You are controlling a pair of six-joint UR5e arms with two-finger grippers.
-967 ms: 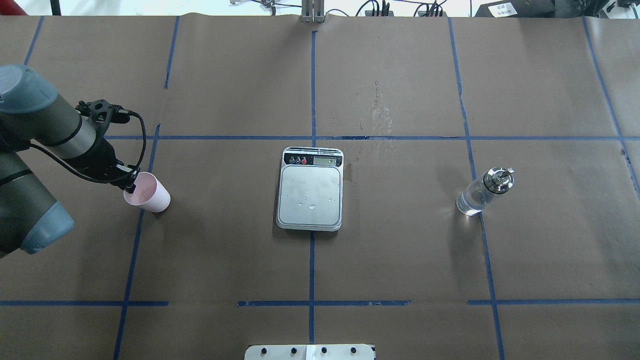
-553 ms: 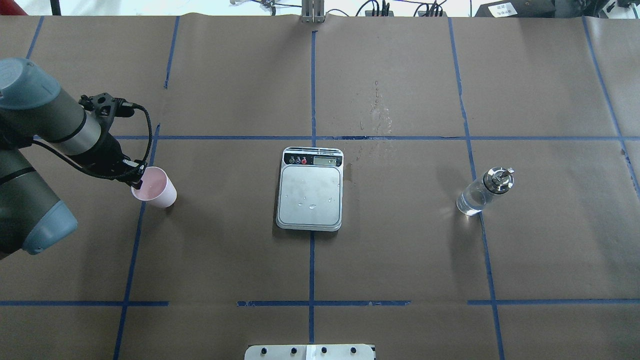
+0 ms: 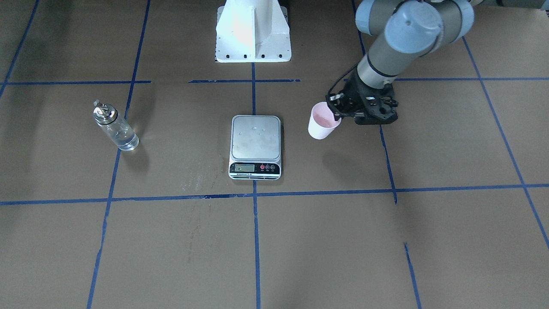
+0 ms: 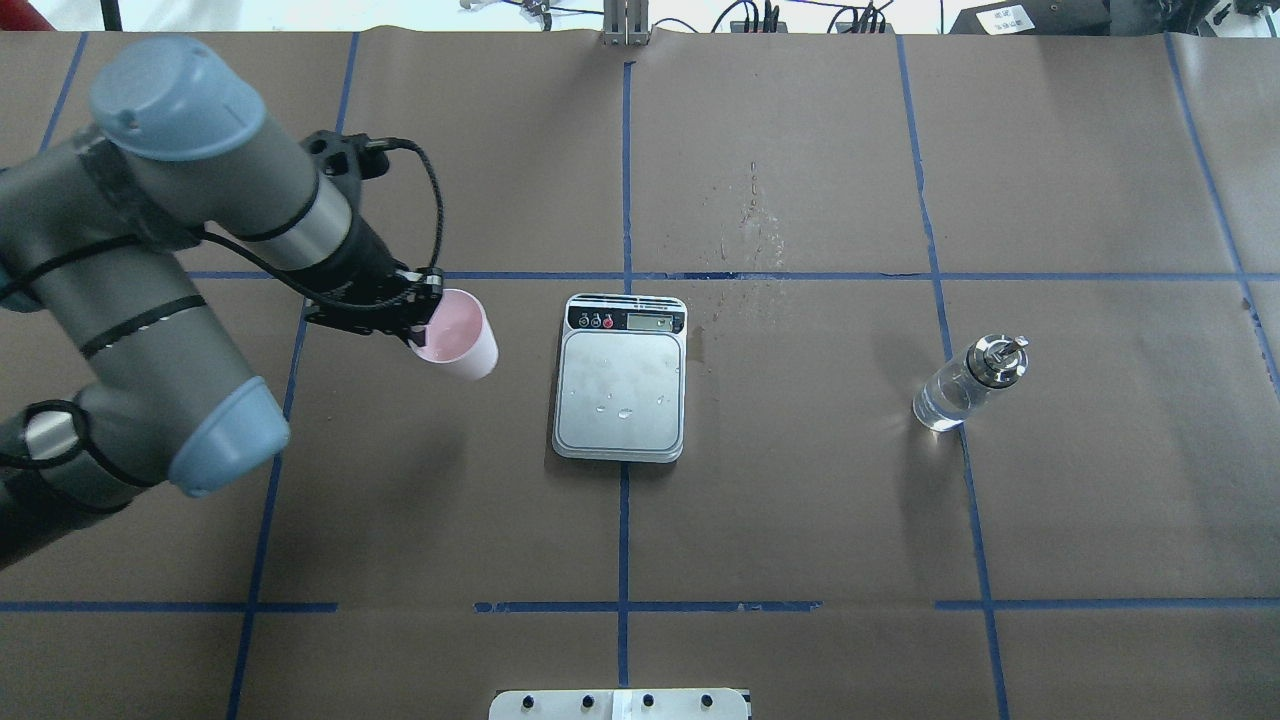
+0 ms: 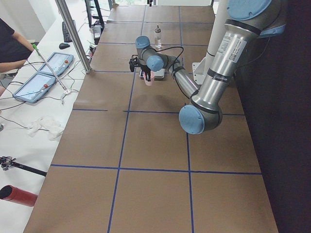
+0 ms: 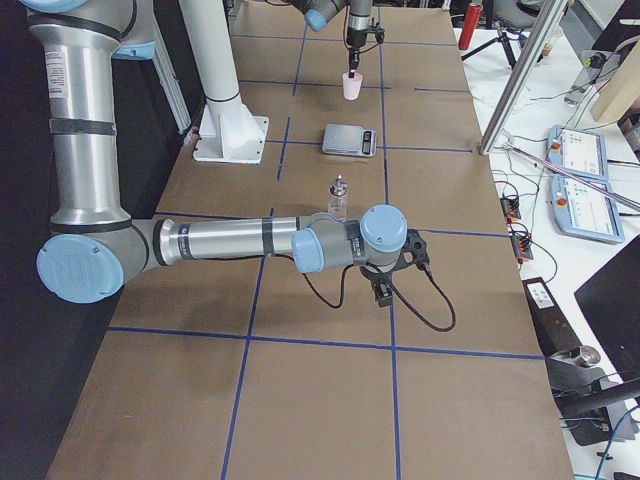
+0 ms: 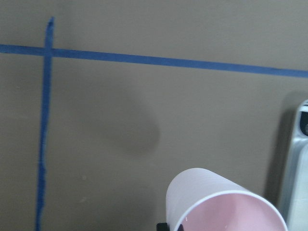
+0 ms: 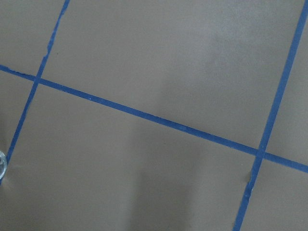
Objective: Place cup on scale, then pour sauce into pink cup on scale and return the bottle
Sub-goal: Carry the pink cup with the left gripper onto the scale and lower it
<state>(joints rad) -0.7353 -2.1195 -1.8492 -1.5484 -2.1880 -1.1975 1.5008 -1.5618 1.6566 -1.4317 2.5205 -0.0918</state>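
Note:
My left gripper (image 4: pixel 420 318) is shut on the near-left rim of the pale pink cup (image 4: pixel 456 342), which hangs upright above the paper just left of the scale (image 4: pixel 620 390). From the front, the cup (image 3: pixel 321 122) and gripper (image 3: pixel 336 112) hover to the right of the scale (image 3: pixel 256 143). The left wrist view shows the cup (image 7: pixel 216 204) over its shadow, with the scale's edge (image 7: pixel 297 163) to the right. The glass bottle (image 4: pixel 966 384) with clear sauce (image 4: pixel 938 408) stands far right, untouched. My right gripper (image 6: pixel 383 290) shows only in the exterior right view, near the bottle (image 6: pixel 338 198); I cannot tell its state.
Water droplets lie on the scale's plate, and dried splash marks (image 4: pixel 755 228) stain the paper behind it. The white robot pedestal (image 3: pixel 253 34) stands in front of the scale. Tablets (image 5: pixel 46 73) and cables lie on the side bench beside a person's arm (image 5: pixel 12 43).
My left arm has carried the cup to the right, from the far-left tape line to just beside the scale. The bottle and scale have not moved.

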